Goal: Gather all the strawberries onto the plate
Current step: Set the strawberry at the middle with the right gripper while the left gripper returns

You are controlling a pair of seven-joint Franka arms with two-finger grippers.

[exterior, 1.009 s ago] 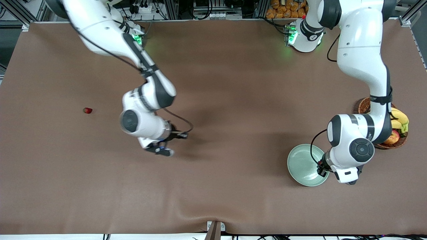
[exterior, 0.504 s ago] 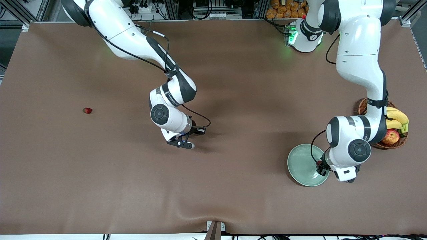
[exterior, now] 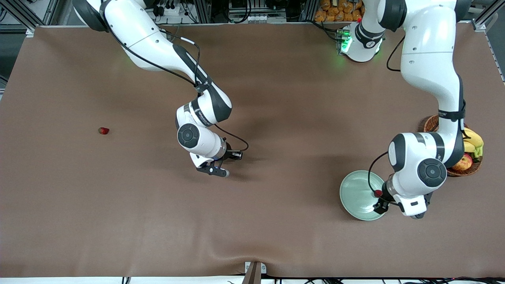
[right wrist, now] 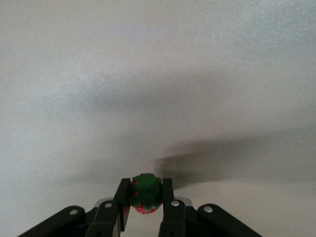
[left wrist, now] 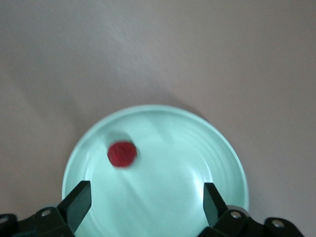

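- The strawberry [left wrist: 122, 154] in the plate [left wrist: 217, 148] is smeared by blur in the left wrist view; its leafy top cannot be made out.
- The plate's edge closest to the left end effector [left wrist: 147, 205] is cut off by that picture's border.
- In the front view, the left arm covers part of the plate's rim [exterior: 347, 179] and much of the basket [exterior: 432, 123].
- The berry [right wrist: 145, 193] clamped in the right end effector [right wrist: 146, 200] is partly hidden between the fingers [right wrist: 167, 197].
- The lone strawberry [exterior: 103, 130] on the bench [exterior: 276, 228] is too small to show detail.

Table [exterior: 276, 98]: brown, cloth-covered.
Plate [exterior: 355, 197]: toward left arm's end.
Wicker basket [exterior: 432, 125]: beside plate.
Loose strawberry [exterior: 103, 130]: toward right arm's end.
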